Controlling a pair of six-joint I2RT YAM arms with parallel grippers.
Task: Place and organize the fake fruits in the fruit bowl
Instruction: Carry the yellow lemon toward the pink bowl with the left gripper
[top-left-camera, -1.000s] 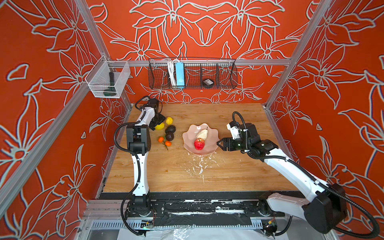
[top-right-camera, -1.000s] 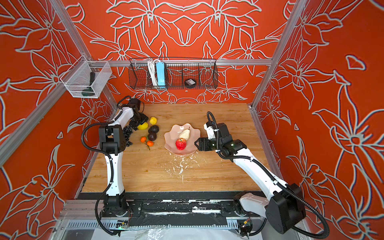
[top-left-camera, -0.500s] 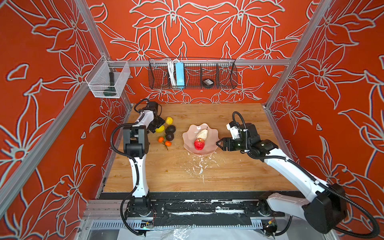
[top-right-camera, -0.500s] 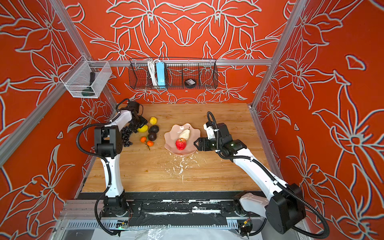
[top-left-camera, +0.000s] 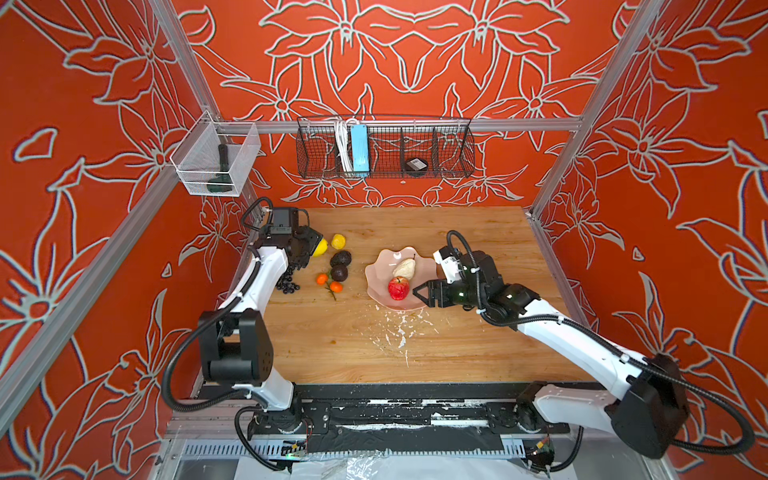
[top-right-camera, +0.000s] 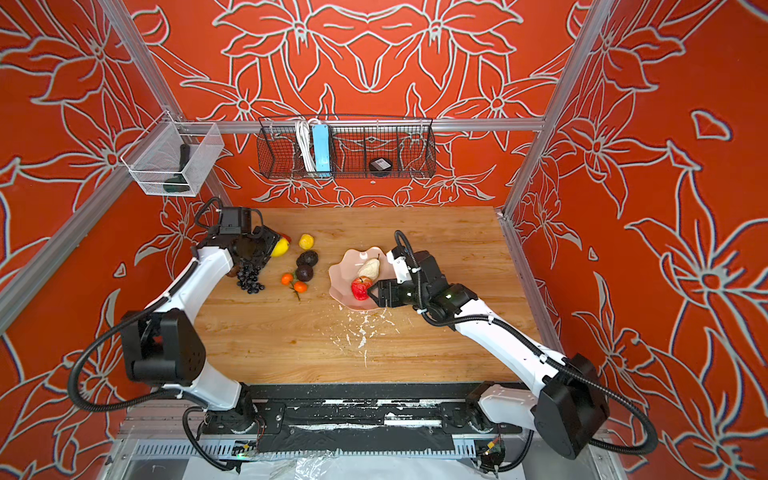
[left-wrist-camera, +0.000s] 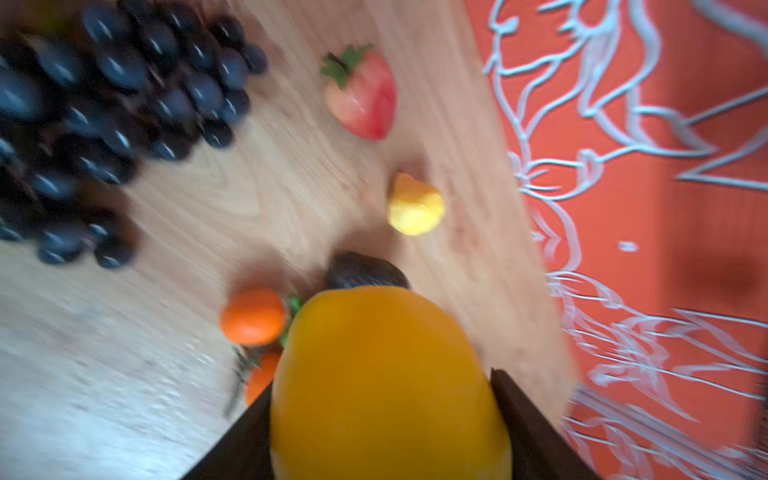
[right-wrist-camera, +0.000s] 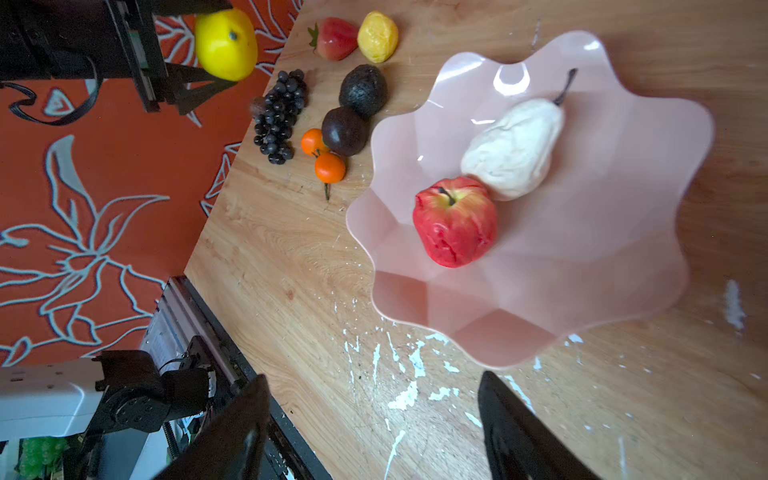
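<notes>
Inside the fruit bowl (top-left-camera: 381, 266), a red apple (top-left-camera: 398, 288) and a pale pear (top-left-camera: 404, 268) are noted, touching. At the bowl's right rim, the right gripper (top-left-camera: 417, 293) is held empty with its jaws parted. Left of the bowl, a large lemon (left-wrist-camera: 386, 382) is clamped by the left gripper (top-left-camera: 312, 248). Avocados (top-left-camera: 340, 258), oranges (top-left-camera: 322, 279), grapes (top-left-camera: 287, 286) and a strawberry (left-wrist-camera: 361, 95) are seen on the table (top-left-camera: 457, 353) there.

Orange floral walls (top-left-camera: 415, 50), wooden tabletop (top-left-camera: 457, 353), black wire basket (top-left-camera: 453, 149)

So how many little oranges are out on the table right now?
2. One orange sits right beside the other orange on the table, between the grape bunch and the fruit bowl, next to the dark round fruit. The left arm may hide more.
</notes>
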